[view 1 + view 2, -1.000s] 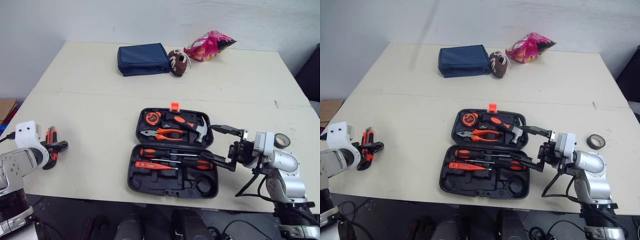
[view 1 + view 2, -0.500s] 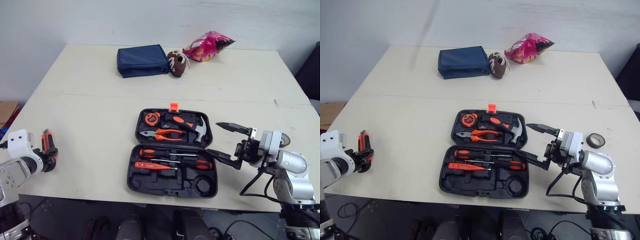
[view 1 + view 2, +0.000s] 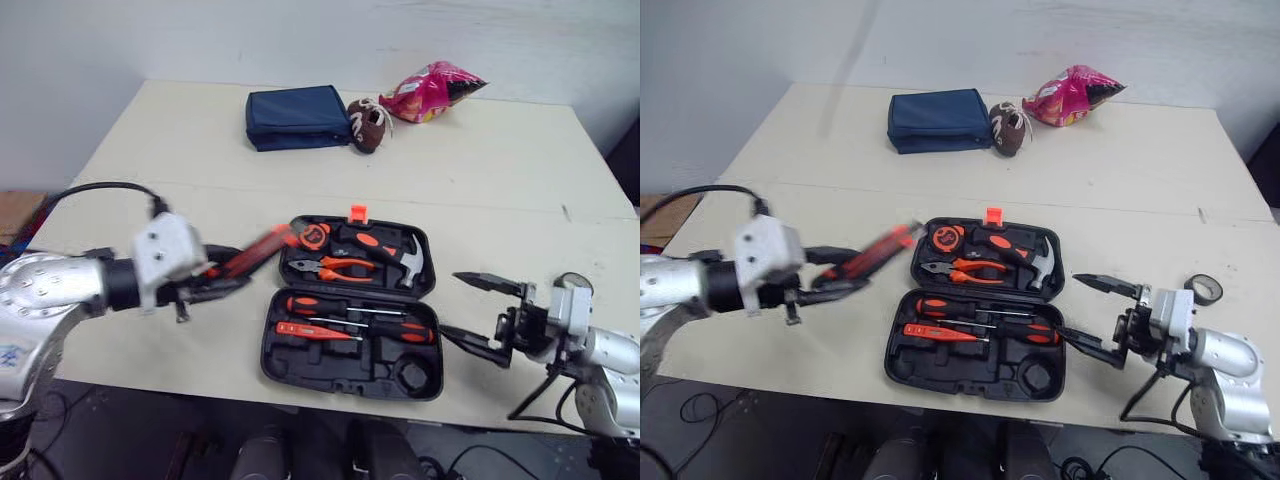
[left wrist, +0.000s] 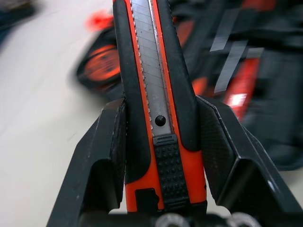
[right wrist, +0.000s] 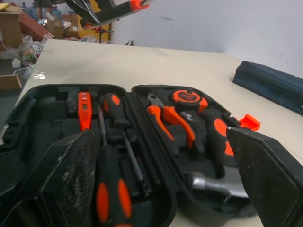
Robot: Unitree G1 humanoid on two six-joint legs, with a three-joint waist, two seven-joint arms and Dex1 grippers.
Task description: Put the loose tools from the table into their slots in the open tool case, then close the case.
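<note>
The open black tool case [image 3: 272,340] lies near the table's front edge. It holds a hammer [image 3: 400,258], pliers [image 3: 335,267], a tape measure [image 3: 312,236] and screwdrivers [image 3: 350,307]. My left gripper [image 3: 855,272] hovers just left of the case, shut on an orange and black utility knife [image 3: 255,252] whose tip points at the case's back left corner. In the left wrist view the knife [image 4: 156,94] sits squeezed between both fingers [image 4: 109,151]. My right gripper [image 3: 450,302] stands open and holds nothing, just right of the case. A black tape roll [image 3: 1205,289] lies on the table behind it.
A blue pouch [image 3: 297,117], a small brown shoe [image 3: 370,125] and a pink snack bag [image 3: 435,90] sit at the far side of the table. The case's front half has bare slots [image 3: 330,358]. The table's front edge runs close under the case.
My left arm has swung from the table's left edge over to the case, carrying the utility knife. The right gripper has drawn back a little to the right, still open.
</note>
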